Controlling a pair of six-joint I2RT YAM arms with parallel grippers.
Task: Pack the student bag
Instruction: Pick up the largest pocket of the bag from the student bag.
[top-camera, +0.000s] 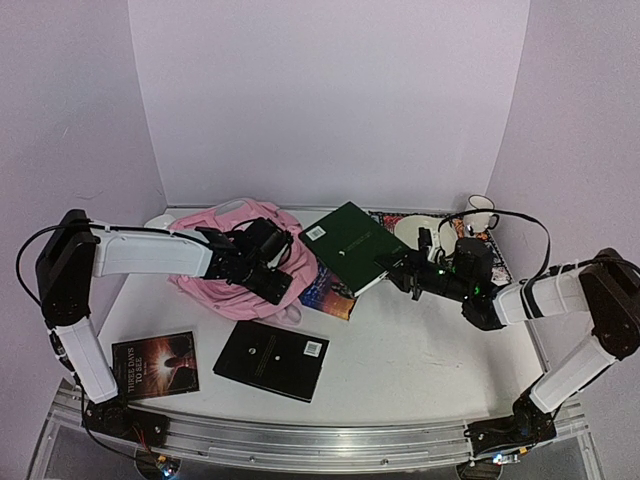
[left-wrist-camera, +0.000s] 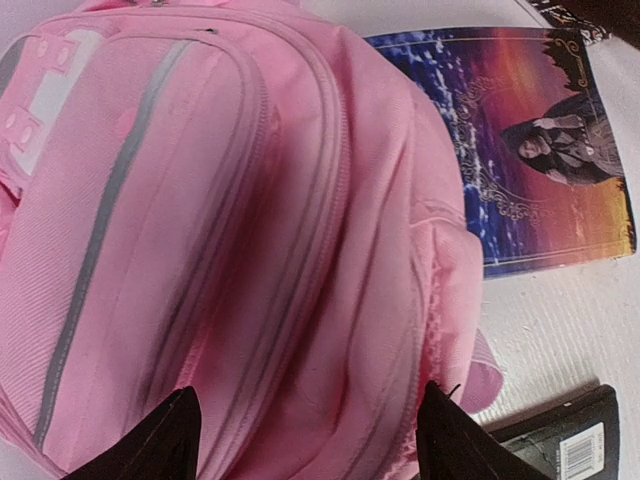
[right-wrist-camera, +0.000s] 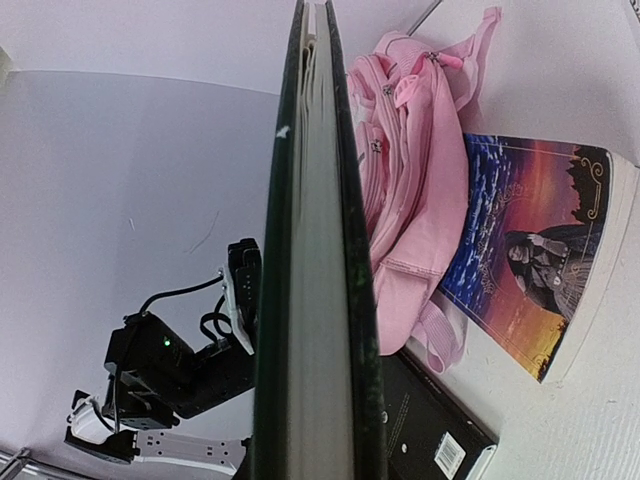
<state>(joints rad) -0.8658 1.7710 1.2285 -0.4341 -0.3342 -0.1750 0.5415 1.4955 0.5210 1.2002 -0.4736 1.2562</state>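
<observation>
Student bag (left-wrist-camera: 250, 200) lies on the table (top-camera: 420, 350), front pockets up, zips look shut; no open mouth visible in any view. Left-front of the bag: dark titled book (top-camera: 155, 365), untouched. Directly over the bag: left gripper (left-wrist-camera: 310, 440), jaws spread wide with pink fabric between them, nothing pinched. Just in front of the bag: black book (top-camera: 272, 358). Hard against the bag's right side: colourful book (left-wrist-camera: 520, 140). Right of the bag: right gripper (top-camera: 400, 268) clamped on the green book (top-camera: 350, 245), held off the table. My read: left should pinch one zip lip and lift to hold the mouth open first; right then feeds the green book in narrow edge first, flat along the bag's back panel. Risk: book catches fabric and shoves the bag sideways
</observation>
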